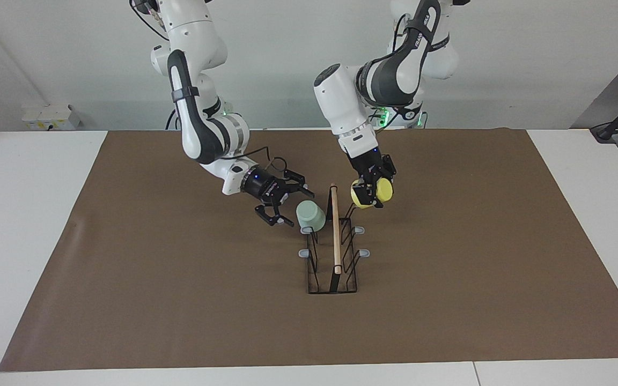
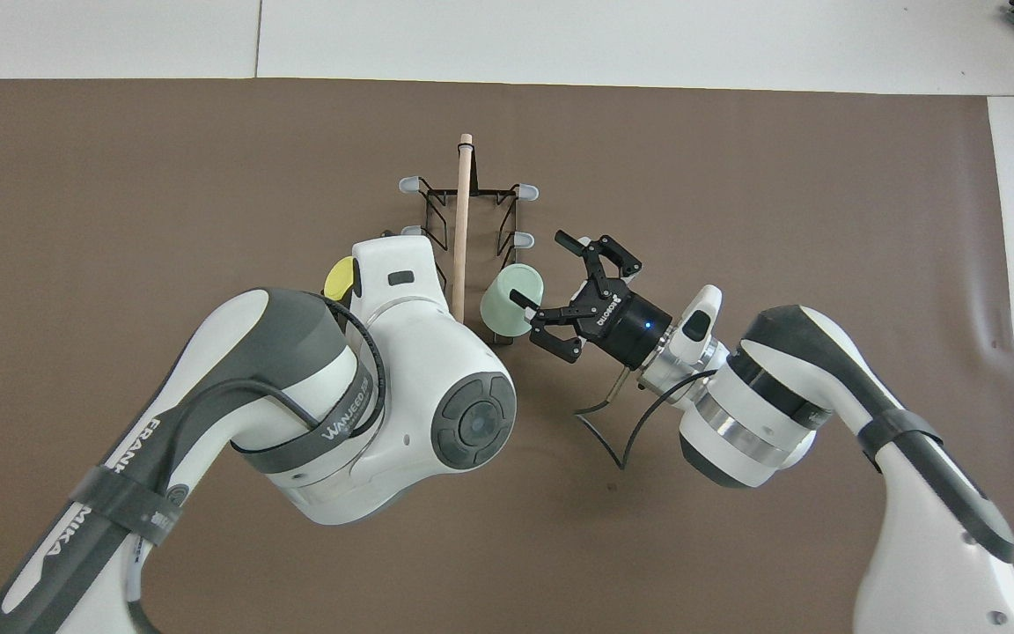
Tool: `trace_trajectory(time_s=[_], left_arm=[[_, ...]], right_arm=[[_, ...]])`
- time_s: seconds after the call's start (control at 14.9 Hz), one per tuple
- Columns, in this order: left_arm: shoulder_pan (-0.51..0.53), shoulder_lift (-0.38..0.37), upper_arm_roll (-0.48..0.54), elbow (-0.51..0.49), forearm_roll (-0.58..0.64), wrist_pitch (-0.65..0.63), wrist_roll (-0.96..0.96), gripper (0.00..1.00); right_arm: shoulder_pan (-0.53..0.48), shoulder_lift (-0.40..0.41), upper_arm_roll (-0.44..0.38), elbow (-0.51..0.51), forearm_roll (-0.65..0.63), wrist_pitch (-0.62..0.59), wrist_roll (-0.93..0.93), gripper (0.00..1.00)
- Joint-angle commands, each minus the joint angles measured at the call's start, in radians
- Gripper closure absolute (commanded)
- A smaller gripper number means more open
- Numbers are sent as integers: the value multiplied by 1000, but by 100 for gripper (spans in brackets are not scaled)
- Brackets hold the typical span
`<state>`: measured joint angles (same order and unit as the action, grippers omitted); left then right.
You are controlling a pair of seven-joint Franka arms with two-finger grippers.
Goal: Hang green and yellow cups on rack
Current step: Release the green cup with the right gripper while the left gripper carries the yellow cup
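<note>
While your left gripper [image 1: 372, 193] clamps the yellow cup [image 1: 372, 193] between its fingers, it hangs over the rack [image 1: 333, 252] on the side toward the left arm's end of the table, at the rack's end nearer the robots. From overhead you see only a sliver of that cup [image 2: 338, 277], because the arm's wrist covers the rest and the gripper with it. Your right gripper [image 1: 283, 202] hovers just beside the rack on the side toward the right arm's end, with its fingers spread wide and nothing between them. The green cup [image 1: 310, 214] sits tilted on the prong nearest the robots on that side, mouth toward the rack, close to the open fingers [image 2: 571, 244]. You can see the wooden rod [image 2: 461, 224] running along the rack's top, and the rack stands on the brown mat [image 1: 126, 279].
</note>
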<state>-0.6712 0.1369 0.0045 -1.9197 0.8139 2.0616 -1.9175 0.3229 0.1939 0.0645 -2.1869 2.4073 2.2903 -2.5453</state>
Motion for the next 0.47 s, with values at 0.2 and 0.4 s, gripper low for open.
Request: trace_trajectory(time_s=[0.2, 0.4], left_arm=[[-34, 53, 15, 36, 53, -38, -75, 100], [-45, 58, 12, 34, 65, -26, -92, 100]], right_arm=[[-146, -94, 1, -1, -331, 80, 4, 0], [-286, -83, 3, 50, -645, 63, 4, 0]])
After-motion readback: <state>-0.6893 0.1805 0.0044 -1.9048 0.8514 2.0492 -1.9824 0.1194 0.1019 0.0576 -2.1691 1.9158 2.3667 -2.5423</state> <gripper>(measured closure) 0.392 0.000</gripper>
